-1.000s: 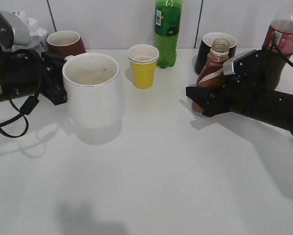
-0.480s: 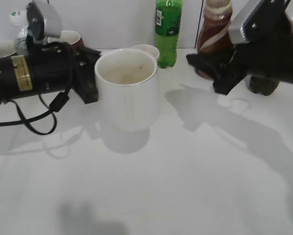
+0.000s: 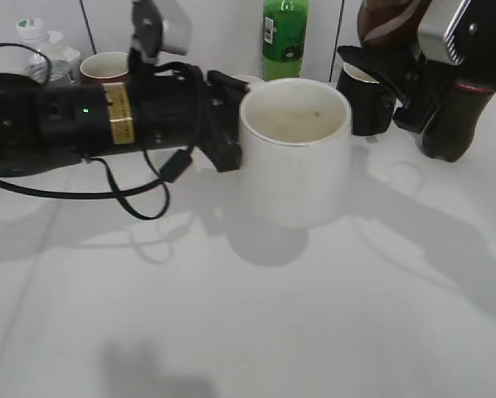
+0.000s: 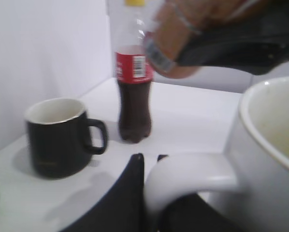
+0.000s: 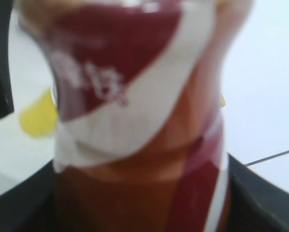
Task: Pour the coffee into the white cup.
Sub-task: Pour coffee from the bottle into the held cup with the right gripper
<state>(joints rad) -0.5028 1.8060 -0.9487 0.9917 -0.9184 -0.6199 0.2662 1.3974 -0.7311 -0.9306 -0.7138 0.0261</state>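
Your left gripper [image 3: 228, 124], clamped on the white cup's [image 3: 296, 149] handle, has slid it rightward across the surface [image 3: 256, 332] toward the Nescafe coffee bottle [image 3: 387, 23], which your right gripper [image 3: 381, 70] holds raised, so pouring can start.

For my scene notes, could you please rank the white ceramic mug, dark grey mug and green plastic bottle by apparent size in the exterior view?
1. White ceramic mug, though nearest the camera.
2. Dark grey mug and green plastic bottle: unsure, both partly hidden or cropped.
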